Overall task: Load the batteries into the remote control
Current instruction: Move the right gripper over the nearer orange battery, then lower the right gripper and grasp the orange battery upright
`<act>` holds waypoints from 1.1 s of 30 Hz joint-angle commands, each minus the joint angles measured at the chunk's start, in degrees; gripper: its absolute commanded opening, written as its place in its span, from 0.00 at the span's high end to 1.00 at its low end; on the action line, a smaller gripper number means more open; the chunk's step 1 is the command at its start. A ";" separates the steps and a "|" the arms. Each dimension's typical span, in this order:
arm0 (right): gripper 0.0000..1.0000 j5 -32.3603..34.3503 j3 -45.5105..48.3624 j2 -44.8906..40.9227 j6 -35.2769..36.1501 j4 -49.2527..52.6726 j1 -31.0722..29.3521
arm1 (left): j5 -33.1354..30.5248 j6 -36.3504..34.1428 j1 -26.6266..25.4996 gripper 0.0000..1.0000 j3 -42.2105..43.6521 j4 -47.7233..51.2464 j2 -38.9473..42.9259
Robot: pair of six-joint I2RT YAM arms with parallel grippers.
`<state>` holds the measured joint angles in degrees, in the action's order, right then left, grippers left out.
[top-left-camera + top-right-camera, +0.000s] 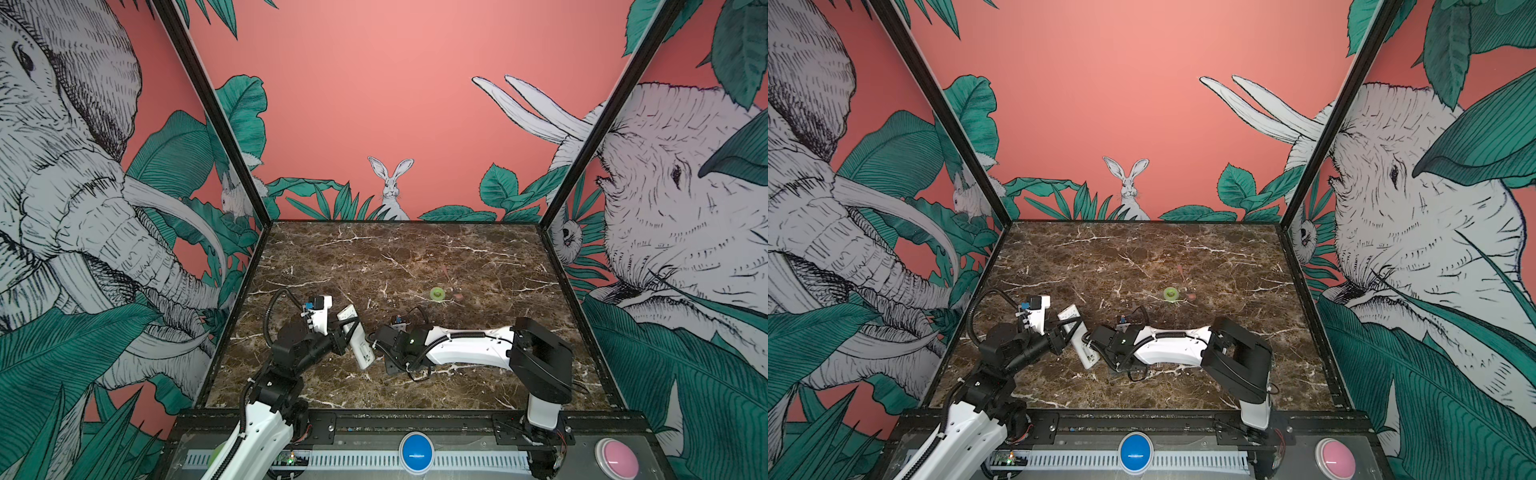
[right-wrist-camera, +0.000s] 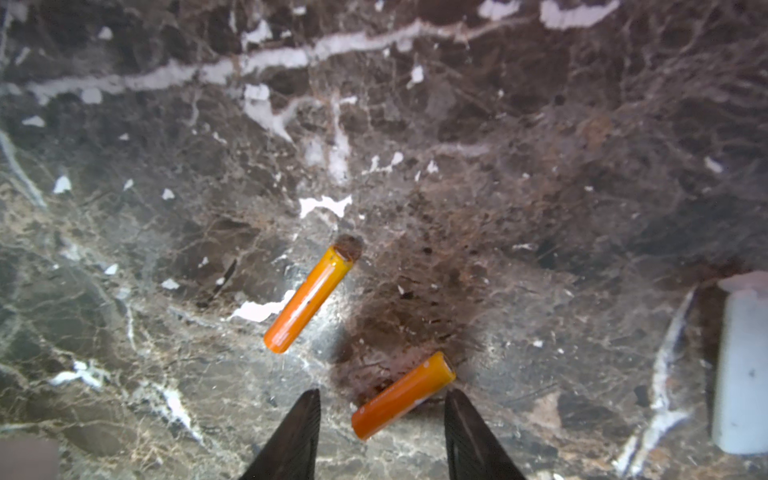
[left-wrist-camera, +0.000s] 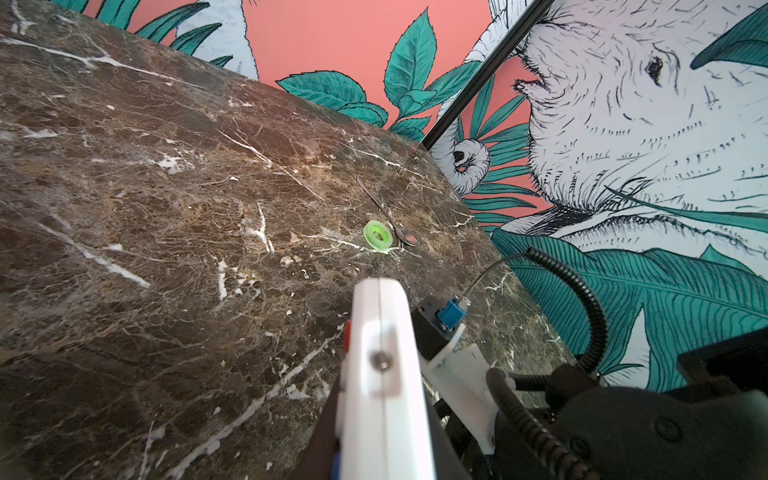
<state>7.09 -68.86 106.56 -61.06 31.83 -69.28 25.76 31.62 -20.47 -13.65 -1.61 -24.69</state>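
Straddling a battery [image 2: 409, 390], right claw [image 2: 382, 392] half-open; left claw [image 1: 350, 330] clamps remote [image 1: 364, 354].

This is a robot lab test cell. A marble-look tabletop [image 1: 415, 257] is boxed in at 9, 12 and 3 o'clock by wall panels [image 1: 415, 104] printed with a jungle mural. The panels meet at black frame posts [image 1: 218, 124]. A left arm [image 1: 257, 424] and a right arm [image 1: 469, 345] are mounted on a metal rail [image 1: 395, 424] at 6 o'clock. On the near side of the rail are a slotted cable duct [image 1: 353, 459], a blue button [image 1: 416, 453] and a pink button [image 1: 617, 457].
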 commanded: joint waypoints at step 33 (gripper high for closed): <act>0.99 6.54 6.35 -4.52 4.51 2.25 -0.40 | 3.06 1.12 0.24 1.00 -0.15 -5.04 -5.34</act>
<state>10.13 -63.77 104.14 -58.61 31.79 -69.28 27.29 32.01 -20.47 -13.65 -3.31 -29.56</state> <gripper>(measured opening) 0.092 0.198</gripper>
